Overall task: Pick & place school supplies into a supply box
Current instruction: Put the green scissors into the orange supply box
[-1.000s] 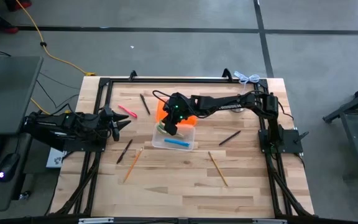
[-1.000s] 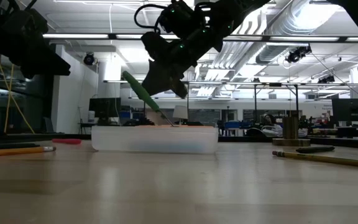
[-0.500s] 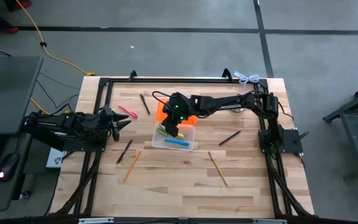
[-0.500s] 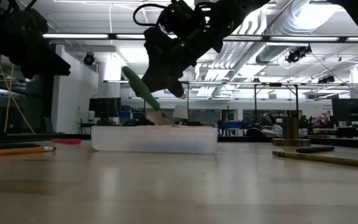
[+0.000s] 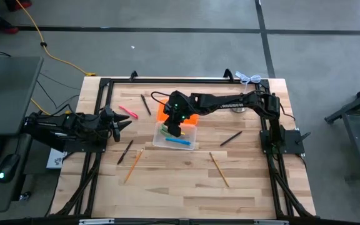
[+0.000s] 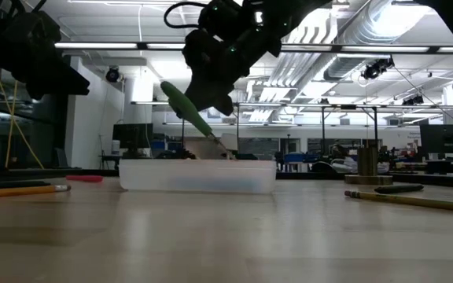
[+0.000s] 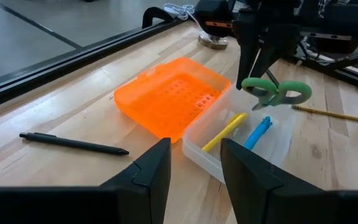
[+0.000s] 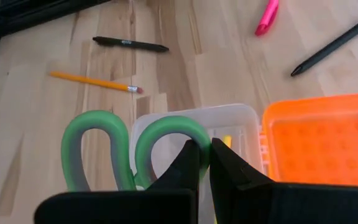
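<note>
High looks straight down, low sits level at tabletop; both wrist views look close at the supply box (image 7: pixel 229 134), shared by all.

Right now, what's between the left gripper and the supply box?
High view: only bare table between the open left gripper and the supply box; the pink pen lies just off that line.

Even overhead light is falling on the table (image 5: pixel 186 181) in the high view, casting only faint shadows. In the low view, ceiling strip lights (image 6: pixel 108 45) are glaring and leaving the arms as dark silhouettes, while the near tabletop is blurring. Both wrist views are looking bright, their near fingers (image 7: pixel 148 180) slightly soft.
</note>
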`<state>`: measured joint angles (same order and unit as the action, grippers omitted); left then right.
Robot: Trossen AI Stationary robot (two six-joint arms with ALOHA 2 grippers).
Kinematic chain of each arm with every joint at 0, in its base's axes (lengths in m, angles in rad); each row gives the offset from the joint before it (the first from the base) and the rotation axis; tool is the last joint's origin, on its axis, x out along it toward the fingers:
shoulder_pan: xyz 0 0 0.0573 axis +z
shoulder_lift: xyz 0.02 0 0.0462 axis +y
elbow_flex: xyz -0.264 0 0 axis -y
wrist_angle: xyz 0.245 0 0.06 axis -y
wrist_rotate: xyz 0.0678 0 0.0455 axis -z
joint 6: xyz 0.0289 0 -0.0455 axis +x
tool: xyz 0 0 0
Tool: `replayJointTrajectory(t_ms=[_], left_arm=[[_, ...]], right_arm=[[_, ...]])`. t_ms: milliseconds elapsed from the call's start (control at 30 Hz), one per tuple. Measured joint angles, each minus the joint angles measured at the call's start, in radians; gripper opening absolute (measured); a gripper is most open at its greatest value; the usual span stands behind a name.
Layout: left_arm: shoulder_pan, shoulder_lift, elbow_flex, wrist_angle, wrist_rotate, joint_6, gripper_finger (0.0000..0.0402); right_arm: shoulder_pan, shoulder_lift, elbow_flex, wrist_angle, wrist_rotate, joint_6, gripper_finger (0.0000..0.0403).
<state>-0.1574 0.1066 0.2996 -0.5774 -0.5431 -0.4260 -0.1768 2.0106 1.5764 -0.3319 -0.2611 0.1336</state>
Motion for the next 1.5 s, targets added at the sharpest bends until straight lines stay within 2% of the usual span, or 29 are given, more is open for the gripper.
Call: replayJointTrajectory(t_ms=[467,800,1500], left_arm=[[0.0,0.0,0.0,0.01,0.0,-0.004,0.017],[0.0,0.001,-0.001,0.02,-0.007,-0.002,0.017],[0.0,0.001,-0.001,0.021,-0.025,0.003,0.017]], right_arm=[[0.0,0.008,-0.001,-0.046,0.019,-0.027,0.0],[0.014,0.072,-0.001,-0.024,0.008,-0.025,0.0],[0.019,0.073,-0.002,-0.033,0.011,-0.056,0.0]])
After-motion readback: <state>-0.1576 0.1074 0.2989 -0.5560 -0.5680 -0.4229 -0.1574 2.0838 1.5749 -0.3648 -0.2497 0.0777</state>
